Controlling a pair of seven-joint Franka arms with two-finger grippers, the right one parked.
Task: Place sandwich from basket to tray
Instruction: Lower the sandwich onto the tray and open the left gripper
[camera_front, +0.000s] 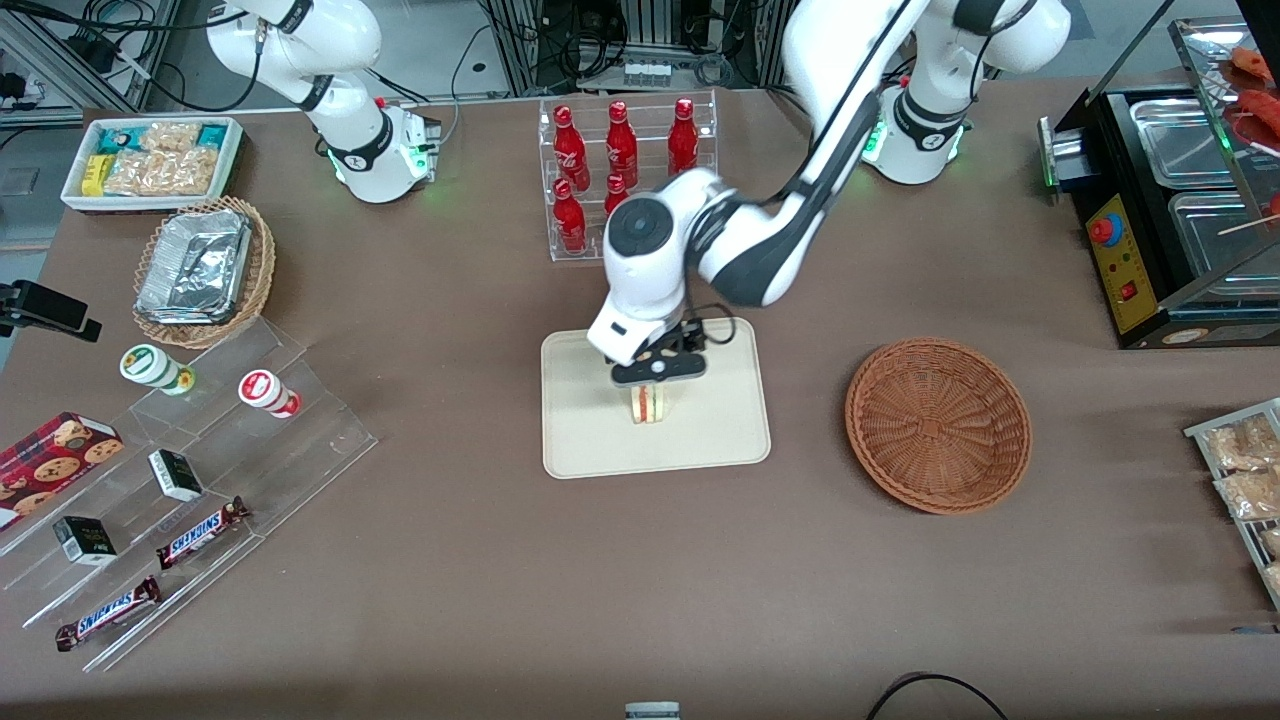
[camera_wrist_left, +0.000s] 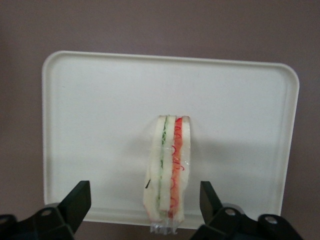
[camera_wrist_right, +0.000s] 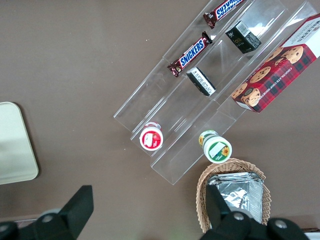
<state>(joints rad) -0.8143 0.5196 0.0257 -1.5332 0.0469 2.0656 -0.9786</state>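
The sandwich (camera_front: 650, 405) stands on its edge on the cream tray (camera_front: 600, 440), near the tray's middle. Its pale bread and its green and red filling lines show in the left wrist view (camera_wrist_left: 170, 165), wrapped in clear film. My left gripper (camera_front: 656, 376) is just above the sandwich and open. In the left wrist view the gripper (camera_wrist_left: 145, 196) has its black fingers (camera_wrist_left: 76, 202) wide apart on either side of the sandwich, not touching it. The tray (camera_wrist_left: 95, 100) fills most of that view. The reddish-brown wicker basket (camera_front: 938, 425) is empty and lies beside the tray toward the working arm's end.
A clear rack of red bottles (camera_front: 620, 160) stands farther from the front camera than the tray. A tan wicker basket with foil trays (camera_front: 200, 270), a white tub of snacks (camera_front: 150, 160) and a stepped acrylic display (camera_front: 180, 500) lie toward the parked arm's end. A black food warmer (camera_front: 1170, 200) stands at the working arm's end.
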